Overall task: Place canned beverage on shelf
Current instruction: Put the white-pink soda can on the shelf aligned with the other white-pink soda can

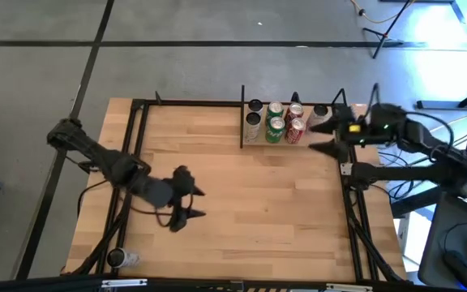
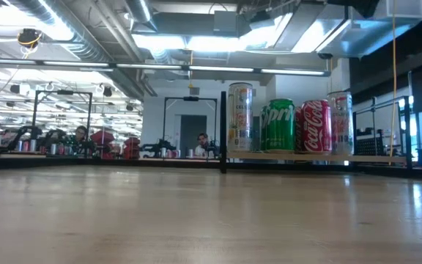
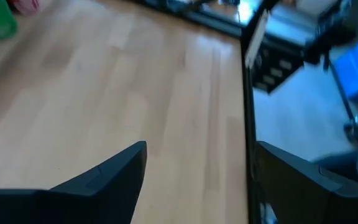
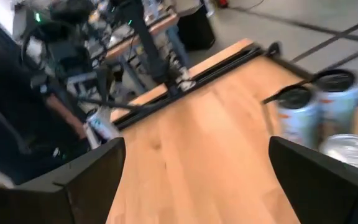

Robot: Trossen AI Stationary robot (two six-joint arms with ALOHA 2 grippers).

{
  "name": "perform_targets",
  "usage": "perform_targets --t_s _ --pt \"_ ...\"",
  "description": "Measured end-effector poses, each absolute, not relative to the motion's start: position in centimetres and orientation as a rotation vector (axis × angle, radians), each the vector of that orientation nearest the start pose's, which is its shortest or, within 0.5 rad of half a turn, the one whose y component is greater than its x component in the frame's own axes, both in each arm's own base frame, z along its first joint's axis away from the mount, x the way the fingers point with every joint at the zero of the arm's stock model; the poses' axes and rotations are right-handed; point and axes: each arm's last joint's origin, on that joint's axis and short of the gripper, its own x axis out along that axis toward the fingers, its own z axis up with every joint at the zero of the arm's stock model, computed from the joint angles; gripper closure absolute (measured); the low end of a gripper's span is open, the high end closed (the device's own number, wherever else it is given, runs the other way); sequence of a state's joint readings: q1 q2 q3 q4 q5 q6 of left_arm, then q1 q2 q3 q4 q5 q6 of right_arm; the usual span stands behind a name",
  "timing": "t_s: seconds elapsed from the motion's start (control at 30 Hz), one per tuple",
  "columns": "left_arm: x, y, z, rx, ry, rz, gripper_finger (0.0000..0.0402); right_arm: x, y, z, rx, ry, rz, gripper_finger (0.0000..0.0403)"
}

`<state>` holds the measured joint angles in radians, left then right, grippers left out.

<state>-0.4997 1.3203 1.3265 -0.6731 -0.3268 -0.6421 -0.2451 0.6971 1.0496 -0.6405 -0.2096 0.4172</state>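
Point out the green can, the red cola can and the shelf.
green can (image 2: 278, 126), low view, middle of its label.
red cola can (image 2: 316, 127), low view, middle of its label.
shelf (image 2: 288, 156), low view, front edge of its board under the cans.

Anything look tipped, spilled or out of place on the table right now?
One thing: a silver can stands upright at the table's near left corner, far from the black-framed light-wood shelf, where the other cans stand upright. No spill visible. Both grippers, left and right, are open and empty.

Seven cans (image 1: 275, 128) on one shelf (image 1: 244, 142); one can (image 1: 118, 259) apart.
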Motion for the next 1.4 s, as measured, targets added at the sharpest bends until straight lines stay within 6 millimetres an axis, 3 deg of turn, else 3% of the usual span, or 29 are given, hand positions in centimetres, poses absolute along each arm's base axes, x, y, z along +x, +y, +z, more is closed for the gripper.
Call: perform_targets --t_s 0.3,0.63,0.83,1.13,1.27,1.4 --pt "20.7 -17.0 36.5 -0.405 0.918 0.031 0.0114 18.6 2.4 37.5 0.395 0.314 -0.030 0.0023" --pt "16.7 -20.6 34.7 -0.619 1.367 0.015 0.0114 23.7 5.8 34.4 0.372 0.420 -0.005 0.0023" --pt "14.7 -21.9 33.8 -0.575 1.561 0.036 0.0114 24.8 6.0 33.2 0.359 0.466 -0.019 0.0023" --pt "13.8 -22.4 33.5 -0.535 1.547 0.062 0.0112 25.5 6.1 32.5 0.299 0.491 -0.032 0.0023" --pt "13.6 -22.5 33.5 -0.534 1.576 0.052 0.0087 25.5 6.1 32.5 0.294 0.492 -0.031 0.0023" --pt "13.1 -22.8 33.5 -0.513 1.584 0.037 0.0037 25.5 6.1 32.5 0.288 0.491 -0.038 0.0023"
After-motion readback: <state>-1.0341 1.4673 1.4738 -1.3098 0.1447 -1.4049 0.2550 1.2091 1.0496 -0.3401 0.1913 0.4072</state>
